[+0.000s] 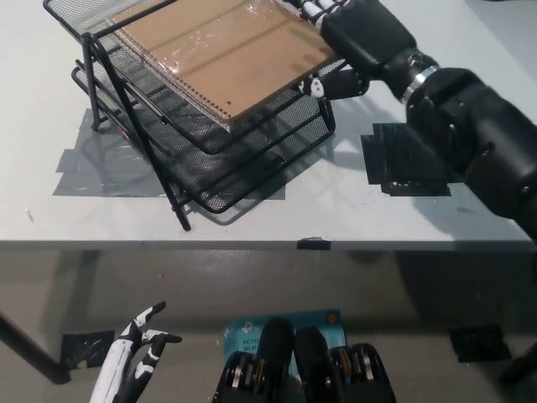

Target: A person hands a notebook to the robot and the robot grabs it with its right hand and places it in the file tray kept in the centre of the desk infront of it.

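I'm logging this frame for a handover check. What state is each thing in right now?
notebook: closed, lying flat in the top tier, one corner over the tray's rim.
file tray: upright on the desk, lower tiers with nothing visible in them.
right hand: at the notebook's right edge; grip cannot be told.
left hand: open, resting low below the desk edge.
desk: grey tape patch under the tray, black tape patch to its right.

I look down on a white desk (pixel 252 210) with grey tape patches (pixel 101 172) and black tape (pixel 403 164); below its edge lies grey floor (pixel 252 285).
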Action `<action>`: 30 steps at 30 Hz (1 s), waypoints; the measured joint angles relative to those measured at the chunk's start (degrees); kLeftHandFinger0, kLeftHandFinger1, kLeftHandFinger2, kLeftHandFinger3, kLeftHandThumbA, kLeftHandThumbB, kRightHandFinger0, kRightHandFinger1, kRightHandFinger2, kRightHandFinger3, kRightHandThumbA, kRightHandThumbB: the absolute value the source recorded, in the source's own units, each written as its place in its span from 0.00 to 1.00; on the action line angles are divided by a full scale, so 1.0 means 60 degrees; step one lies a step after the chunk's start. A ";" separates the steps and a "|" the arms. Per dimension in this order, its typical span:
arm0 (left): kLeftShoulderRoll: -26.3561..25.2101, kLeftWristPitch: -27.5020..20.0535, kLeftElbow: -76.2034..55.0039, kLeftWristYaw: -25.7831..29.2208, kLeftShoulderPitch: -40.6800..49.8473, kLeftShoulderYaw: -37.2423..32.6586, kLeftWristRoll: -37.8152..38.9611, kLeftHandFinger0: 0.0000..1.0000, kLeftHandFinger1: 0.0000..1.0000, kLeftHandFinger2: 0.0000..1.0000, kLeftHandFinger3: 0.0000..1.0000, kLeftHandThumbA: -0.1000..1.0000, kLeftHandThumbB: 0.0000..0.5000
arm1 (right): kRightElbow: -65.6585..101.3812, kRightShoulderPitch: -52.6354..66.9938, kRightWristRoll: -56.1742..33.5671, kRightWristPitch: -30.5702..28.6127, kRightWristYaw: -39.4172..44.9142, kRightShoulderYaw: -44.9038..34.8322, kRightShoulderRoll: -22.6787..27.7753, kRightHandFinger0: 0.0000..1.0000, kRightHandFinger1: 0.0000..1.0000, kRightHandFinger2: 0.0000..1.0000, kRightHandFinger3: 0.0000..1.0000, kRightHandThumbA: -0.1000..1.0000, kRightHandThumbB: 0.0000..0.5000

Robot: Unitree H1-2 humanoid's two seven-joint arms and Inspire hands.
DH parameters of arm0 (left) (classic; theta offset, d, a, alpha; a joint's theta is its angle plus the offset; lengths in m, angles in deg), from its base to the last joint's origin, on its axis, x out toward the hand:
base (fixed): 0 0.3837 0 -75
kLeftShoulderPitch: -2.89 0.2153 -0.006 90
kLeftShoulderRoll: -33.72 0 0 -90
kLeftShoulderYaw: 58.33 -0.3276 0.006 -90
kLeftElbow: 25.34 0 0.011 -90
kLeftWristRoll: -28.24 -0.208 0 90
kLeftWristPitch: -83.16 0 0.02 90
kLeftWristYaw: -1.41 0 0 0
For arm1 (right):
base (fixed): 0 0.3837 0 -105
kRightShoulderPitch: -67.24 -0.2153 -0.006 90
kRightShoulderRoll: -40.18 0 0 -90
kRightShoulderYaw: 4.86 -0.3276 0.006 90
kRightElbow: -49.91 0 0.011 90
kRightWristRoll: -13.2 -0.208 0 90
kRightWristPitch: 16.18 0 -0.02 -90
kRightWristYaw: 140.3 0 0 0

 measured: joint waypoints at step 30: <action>0.0002 0.0171 0.0004 -0.0002 -0.0331 0.0024 0.0024 0.86 0.66 0.57 0.92 0.90 0.70 | 0.4237 0.1931 -0.5044 0.2307 0.4724 -0.1919 0.4096 1.00 1.00 1.00 1.00 1.00 1.00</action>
